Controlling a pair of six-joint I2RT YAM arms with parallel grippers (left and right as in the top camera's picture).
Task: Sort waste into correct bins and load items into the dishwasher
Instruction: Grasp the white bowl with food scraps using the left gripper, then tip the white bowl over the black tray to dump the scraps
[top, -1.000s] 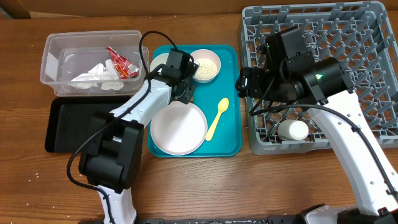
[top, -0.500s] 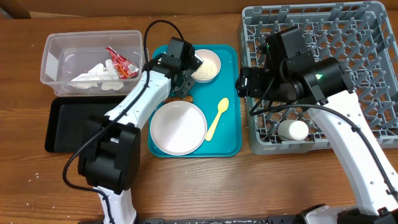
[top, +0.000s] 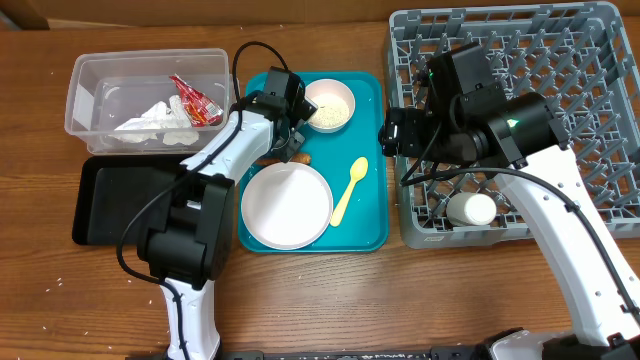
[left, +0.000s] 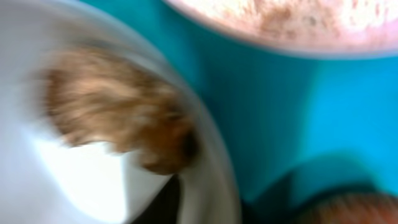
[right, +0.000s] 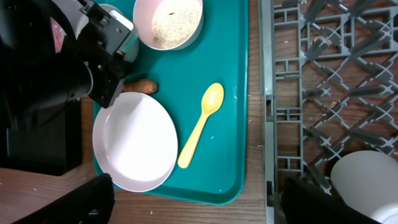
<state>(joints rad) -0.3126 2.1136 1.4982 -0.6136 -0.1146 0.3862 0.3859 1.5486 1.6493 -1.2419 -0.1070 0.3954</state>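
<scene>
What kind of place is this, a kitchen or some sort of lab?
Probably a robot test bench staged as a dish-clearing station, not a real kitchen: two robot arms at a wooden table, a grey dish rack, a teal serving tray.

Teal tray (top: 368, 205): rectangular, rounded corners, raised rim. Lies flat mid-table, long sides running near to far. Table (top: 400, 300): brown wood, grain running left to right.

clear: teal tray (top: 368, 215) beside spoon (top: 347, 192) | obstacle: left arm (top: 232, 150) across tray
</scene>
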